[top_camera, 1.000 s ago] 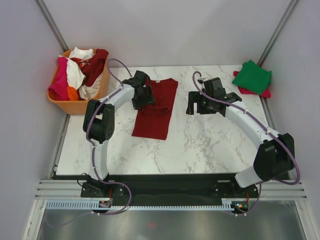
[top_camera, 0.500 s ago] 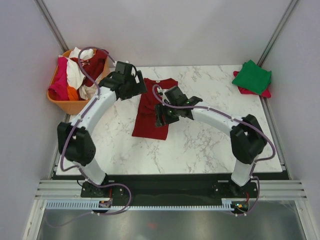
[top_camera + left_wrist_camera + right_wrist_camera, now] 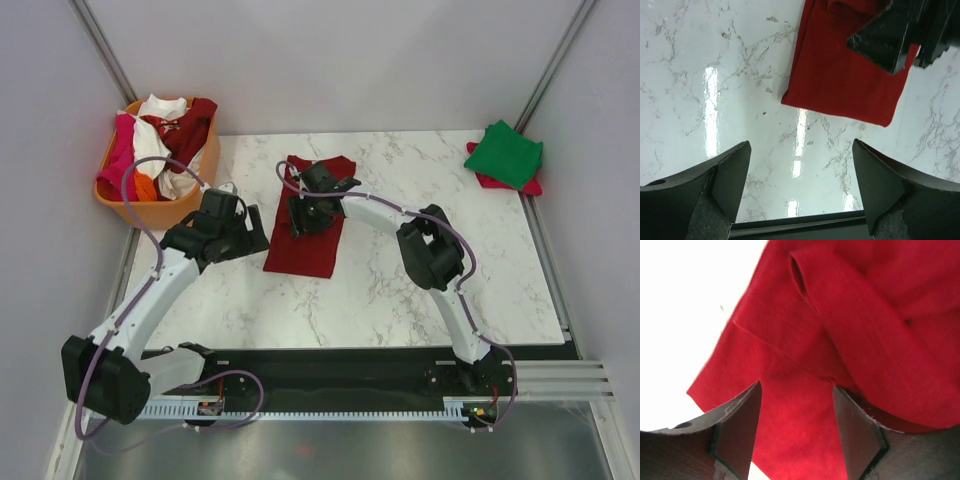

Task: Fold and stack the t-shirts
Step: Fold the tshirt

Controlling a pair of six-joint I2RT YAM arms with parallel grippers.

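Note:
A dark red t-shirt [image 3: 312, 240], folded into a long strip, lies on the marble table [image 3: 400, 290]. My right gripper [image 3: 302, 216] hovers low over its upper half, jaws open, with red cloth [image 3: 805, 330] and a folded sleeve filling the right wrist view and nothing pinched between its fingers [image 3: 746, 415]. My left gripper [image 3: 250, 238] stands open just left of the shirt, over bare marble; in the left wrist view the shirt's lower corner [image 3: 840, 85] lies ahead of it. A folded green t-shirt [image 3: 506, 152] rests on a pink-red one [image 3: 528, 186] at the far right.
An orange basket [image 3: 150, 211] at the far left holds white [image 3: 158, 140], pink [image 3: 120, 165] and dark red [image 3: 196, 125] shirts. The right gripper's black body [image 3: 900, 30] shows at the top right of the left wrist view. The table's near edge [image 3: 800, 220] lies just below the left fingers.
The left gripper opened and drew back from the shirt's top left to its near left side. The right arm swung left onto the shirt, its jaws narrowing somewhat.

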